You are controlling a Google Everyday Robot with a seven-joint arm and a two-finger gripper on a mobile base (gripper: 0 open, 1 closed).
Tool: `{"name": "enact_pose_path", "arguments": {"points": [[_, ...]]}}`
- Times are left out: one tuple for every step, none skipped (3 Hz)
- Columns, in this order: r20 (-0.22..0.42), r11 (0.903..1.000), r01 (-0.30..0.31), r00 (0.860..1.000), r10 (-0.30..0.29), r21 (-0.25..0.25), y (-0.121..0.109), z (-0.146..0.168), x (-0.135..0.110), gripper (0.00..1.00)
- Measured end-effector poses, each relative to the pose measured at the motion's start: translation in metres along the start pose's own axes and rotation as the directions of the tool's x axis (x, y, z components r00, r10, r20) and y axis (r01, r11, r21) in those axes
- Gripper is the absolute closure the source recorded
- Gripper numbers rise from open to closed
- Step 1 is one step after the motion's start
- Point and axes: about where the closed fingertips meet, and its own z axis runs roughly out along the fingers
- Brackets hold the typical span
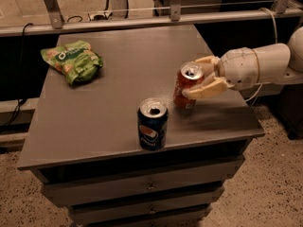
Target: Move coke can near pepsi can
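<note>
The coke can [184,91] is orange-red with a silver top and stands upright, its base at or just above the grey table [104,108], right of centre. My gripper [196,75] comes in from the right on a white arm and is shut on the coke can, with one finger [204,90] across its front and the other behind it. The pepsi can [152,124], dark blue with a round logo and an open silver top, stands upright near the table's front edge. It is a short gap to the front left of the coke can.
A green chip bag [72,60] lies at the table's back left. Drawers [142,188] sit below the tabletop. A metal rail [156,20] runs behind the table. The table's right edge is just below my arm.
</note>
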Motion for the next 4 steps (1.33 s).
{"name": "enact_pose_path", "arguments": {"points": [[0.003, 0.9947, 0.030, 1.000, -0.030, -0.099, 0.027, 0.003, -0.004, 1.00], [0.010, 0.9803, 0.020, 1.000, -0.019, -0.196, 0.052, 0.010, -0.007, 1.00], [0.026, 0.9605, -0.002, 1.000, 0.010, -0.278, 0.069, 0.022, -0.009, 0.84], [0.026, 0.9427, -0.017, 0.999, 0.028, -0.333, 0.077, 0.032, -0.008, 0.61]]}}
